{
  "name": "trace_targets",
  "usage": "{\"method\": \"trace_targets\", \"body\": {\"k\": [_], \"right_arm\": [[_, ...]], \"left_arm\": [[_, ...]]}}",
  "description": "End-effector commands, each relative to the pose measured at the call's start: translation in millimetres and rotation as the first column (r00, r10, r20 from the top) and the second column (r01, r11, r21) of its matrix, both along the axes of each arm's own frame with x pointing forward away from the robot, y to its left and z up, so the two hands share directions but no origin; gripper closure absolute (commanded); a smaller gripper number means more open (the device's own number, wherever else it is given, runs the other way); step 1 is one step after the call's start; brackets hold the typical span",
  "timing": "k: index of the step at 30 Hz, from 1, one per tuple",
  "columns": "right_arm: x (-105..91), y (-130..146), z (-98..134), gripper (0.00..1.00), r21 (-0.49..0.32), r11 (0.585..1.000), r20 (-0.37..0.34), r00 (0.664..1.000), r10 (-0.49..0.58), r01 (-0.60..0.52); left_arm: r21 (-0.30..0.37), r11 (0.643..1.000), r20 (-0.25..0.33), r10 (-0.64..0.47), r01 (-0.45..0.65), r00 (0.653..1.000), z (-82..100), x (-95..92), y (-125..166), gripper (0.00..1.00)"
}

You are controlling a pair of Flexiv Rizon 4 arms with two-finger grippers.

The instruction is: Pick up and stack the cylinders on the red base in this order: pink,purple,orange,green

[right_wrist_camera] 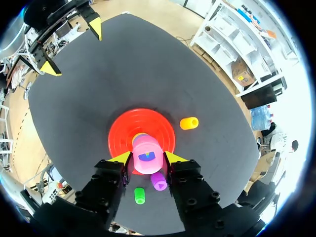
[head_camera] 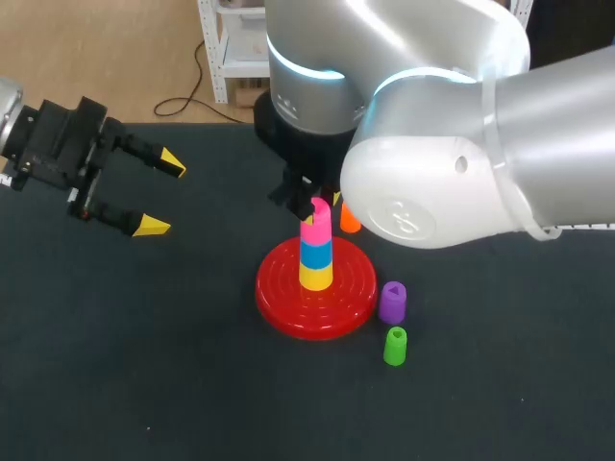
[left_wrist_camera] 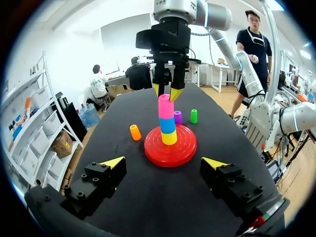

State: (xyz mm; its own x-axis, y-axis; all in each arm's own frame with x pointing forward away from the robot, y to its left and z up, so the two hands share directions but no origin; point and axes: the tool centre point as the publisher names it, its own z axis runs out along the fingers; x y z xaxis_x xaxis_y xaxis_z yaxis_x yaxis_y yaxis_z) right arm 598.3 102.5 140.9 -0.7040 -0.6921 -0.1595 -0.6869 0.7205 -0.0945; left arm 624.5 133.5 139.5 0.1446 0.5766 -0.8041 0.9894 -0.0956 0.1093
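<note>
nearest to me, off the near right of the red base [head_camera: 284, 300], the green cylinder [head_camera: 395, 346] stands upright on the dark table [head_camera: 144, 384], apart from the base's rim. a little farther back the purple cylinder [head_camera: 392, 302] also stands upright, just beside the base's right rim, and i can't make out whether it touches. on the middle of the base there is a stack of three: a yellow cylinder [head_camera: 315, 277] at the bottom, a blue cylinder [head_camera: 315, 254] on it, and the pink cylinder [head_camera: 317, 230] on top, all in line. my right gripper [right_wrist_camera: 147, 158] hangs straight above the base, and its yellow fingertips [right_wrist_camera: 122, 158] press on the pink cylinder's upper part from two sides, so it holds the piece narrowly while the piece sits on the blue one. the bulk of my right arm [head_camera: 461, 163] comes in over the far right of the base. behind the base, on its far right, the orange cylinder [head_camera: 349, 221] stands upright on the table, partly hidden by that arm in the head view, well clear of the rim. my left gripper [head_camera: 161, 195] hovers well apart from the base, off its far left, fingers spread wide with nothing between them and pointing toward the base.
</note>
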Motion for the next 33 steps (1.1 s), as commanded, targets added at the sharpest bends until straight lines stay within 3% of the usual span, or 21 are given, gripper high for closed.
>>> {"method": "trace_targets", "body": {"k": [1,13,21,22,23,24,25,33], "right_arm": [[4.1,2,-11,1.0,-0.004,1.0,-0.016,1.0,-0.01,0.01],[16.3,2,-27,1.0,-0.023,0.998,-0.061,0.997,-0.056,0.055],[9.2,-5,-32,1.0,-0.023,0.999,-0.048,0.998,-0.042,0.041],[8.1,-7,-29,0.76,-0.012,0.999,-0.045,0.998,-0.034,0.033],[6.8,-9,-24,0.68,0.002,1.0,-0.04,0.999,-0.03,0.03],[5.7,-11,-20,0.22,0.016,1.0,-0.033,0.999,-0.025,0.026],[4.4,-13,-14,0.0,0.032,0.999,-0.032,0.999,-0.02,0.021],[-2.3,-31,23,0.0,0.103,0.995,-0.004,1.0,-0.017,0.018]], "left_arm": [[-0.003,1.0,0.003,-0.002,0.002,1.0,-0.8,0.3,1,0.0],[-0.003,1.0,0.003,-0.002,0.002,1.0,-0.8,0.3,1,0.0],[-0.003,1.0,0.003,-0.002,0.002,1.0,-0.8,0.3,1,0.0],[-0.003,1.0,0.003,-0.002,0.002,1.0,-0.8,0.3,1,0.0],[-0.003,1.0,0.003,-0.002,0.002,1.0,-0.8,0.3,1,0.0],[-0.003,1.0,0.003,-0.002,0.002,1.0,-0.8,0.3,1,0.0],[-0.003,1.0,0.003,-0.002,0.002,1.0,-0.8,0.3,1,0.0],[-0.003,1.0,0.003,-0.002,0.002,1.0,-0.8,0.3,1,0.0]]}}
